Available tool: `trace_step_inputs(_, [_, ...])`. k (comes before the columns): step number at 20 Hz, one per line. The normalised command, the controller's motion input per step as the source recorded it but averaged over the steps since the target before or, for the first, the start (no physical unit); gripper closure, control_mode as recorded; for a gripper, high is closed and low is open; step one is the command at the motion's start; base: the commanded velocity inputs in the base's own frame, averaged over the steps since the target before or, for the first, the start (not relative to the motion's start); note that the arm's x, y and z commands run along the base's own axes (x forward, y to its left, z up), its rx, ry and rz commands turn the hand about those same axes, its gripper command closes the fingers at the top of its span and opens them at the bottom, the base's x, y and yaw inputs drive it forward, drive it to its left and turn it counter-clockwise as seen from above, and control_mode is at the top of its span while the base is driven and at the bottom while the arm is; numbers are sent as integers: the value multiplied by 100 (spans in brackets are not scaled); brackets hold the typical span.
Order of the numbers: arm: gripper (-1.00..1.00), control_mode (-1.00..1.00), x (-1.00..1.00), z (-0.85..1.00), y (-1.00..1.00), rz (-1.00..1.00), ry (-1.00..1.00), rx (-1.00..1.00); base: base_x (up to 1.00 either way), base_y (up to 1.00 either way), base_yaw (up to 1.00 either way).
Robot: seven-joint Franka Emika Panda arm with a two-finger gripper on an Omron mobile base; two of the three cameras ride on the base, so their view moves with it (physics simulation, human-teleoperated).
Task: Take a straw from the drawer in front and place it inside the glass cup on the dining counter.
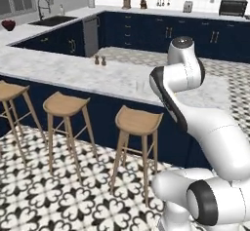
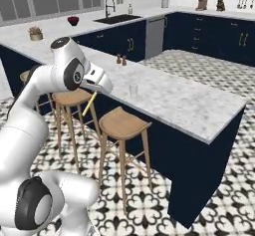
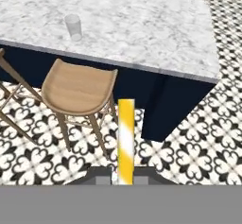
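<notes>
Patterned black-and-white floor tiles (image 3: 198, 138) with a repeating floral motif run under the dining counter (image 3: 156, 29), a long slab of white-grey veined marble set on a flat dark navy base. Seen from the hand, the slab spreads across the upper half of the picture, from 10 to 2 o'clock, and ends in a squared corner at about 2 o'clock.

The glass cup (image 3: 73, 27) stands upright on the marble at roughly 11 o'clock in the hand view, a small clear tumbler with faintly grey walls, close to the counter's near edge. From the right base camera the cup (image 2: 133, 89) sits near the middle of the slab's near side, and two small brown shakers (image 2: 121, 59) stand at 11 o'clock from it, well apart from it.

Round wooden stools with smooth, dished seats and slim splayed legs line the counter; one stool (image 3: 78, 88) sits directly below the cup at 9 o'clock in the hand view.

The gripper (image 3: 124, 176) is clenched on the straw (image 3: 125, 140), a thin straight stick banded pale yellow and white that rises between the two dark finger tips toward 12 o'clock. From the right base camera, the straw (image 2: 89, 103) hangs slanted beneath the white hand, at 9 o'clock from the cup and apart from it.
</notes>
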Motion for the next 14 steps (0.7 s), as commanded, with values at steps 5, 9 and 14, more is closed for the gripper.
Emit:
trace_step_inputs(5, [100,100,0,0,0,0,0,0,26,100,-52])
trace_step_inputs(9, [100,100,0,0,0,0,0,0,33,100,-48])
trace_step_inputs(14, [100,100,0,0,0,0,0,0,49,90,-41])
